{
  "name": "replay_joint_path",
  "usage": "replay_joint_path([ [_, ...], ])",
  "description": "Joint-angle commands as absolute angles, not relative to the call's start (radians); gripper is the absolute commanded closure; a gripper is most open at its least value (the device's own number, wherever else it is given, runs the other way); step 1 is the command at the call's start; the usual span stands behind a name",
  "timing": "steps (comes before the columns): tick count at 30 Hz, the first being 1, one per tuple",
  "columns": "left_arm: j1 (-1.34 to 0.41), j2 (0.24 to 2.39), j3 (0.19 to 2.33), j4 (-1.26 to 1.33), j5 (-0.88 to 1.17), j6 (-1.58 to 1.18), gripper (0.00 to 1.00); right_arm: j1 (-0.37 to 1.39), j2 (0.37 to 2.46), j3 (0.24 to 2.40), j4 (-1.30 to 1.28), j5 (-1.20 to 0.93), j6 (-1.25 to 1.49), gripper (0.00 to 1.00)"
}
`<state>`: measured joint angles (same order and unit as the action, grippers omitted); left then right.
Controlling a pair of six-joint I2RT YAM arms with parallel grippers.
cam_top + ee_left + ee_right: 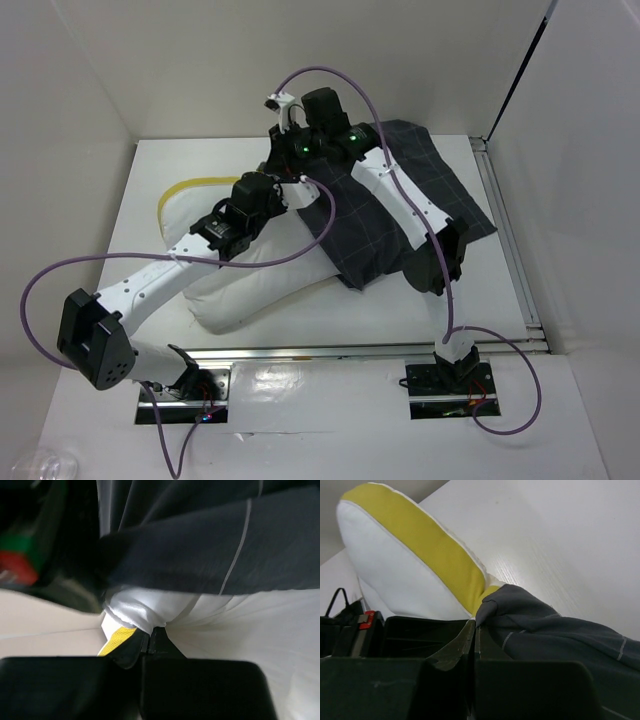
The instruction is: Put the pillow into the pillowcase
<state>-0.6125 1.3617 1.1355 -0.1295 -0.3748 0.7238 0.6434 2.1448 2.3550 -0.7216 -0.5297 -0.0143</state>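
The white pillow (250,290) lies across the middle of the table, its yellow band (195,182) at the far left. The dark checked pillowcase (440,190) covers its right end. My left gripper (300,192) is at the case's mouth. In the left wrist view it (149,640) is shut on a bunched white fold of the pillow (240,630) beside the yellow edge, under the pillowcase hem (200,555). My right gripper (285,165) is just behind it. In the right wrist view it (476,625) is shut on the pillowcase edge (555,635), next to the pillow's (405,575) yellow band.
White walls close in the table at the back and both sides. An aluminium rail (370,350) runs along the near edge and another (505,240) along the right. Purple cables loop over both arms. The two grippers are close together.
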Motion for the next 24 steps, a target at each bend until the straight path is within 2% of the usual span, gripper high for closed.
replay_joint_path([
  [1, -0.638, 1.364, 1.209, 0.029, -0.364, 0.713, 1.0, 0.716, 2.08, 2.424, -0.72, -0.753, 0.067, 1.0],
  [8, -0.658, 1.355, 1.209, 0.04, -0.373, 0.681, 1.0, 0.726, 2.08, 2.413, -0.71, -0.853, 0.037, 1.0],
  [19, -0.689, 1.382, 1.22, 0.063, -0.4, 0.661, 1.0, 0.716, 2.08, 2.413, -0.69, -1.167, -0.008, 1.0],
  [24, -0.736, 1.393, 1.249, 0.063, -0.4, 0.641, 1.0, 0.716, 2.089, 2.389, -0.681, -1.224, -0.008, 1.0],
])
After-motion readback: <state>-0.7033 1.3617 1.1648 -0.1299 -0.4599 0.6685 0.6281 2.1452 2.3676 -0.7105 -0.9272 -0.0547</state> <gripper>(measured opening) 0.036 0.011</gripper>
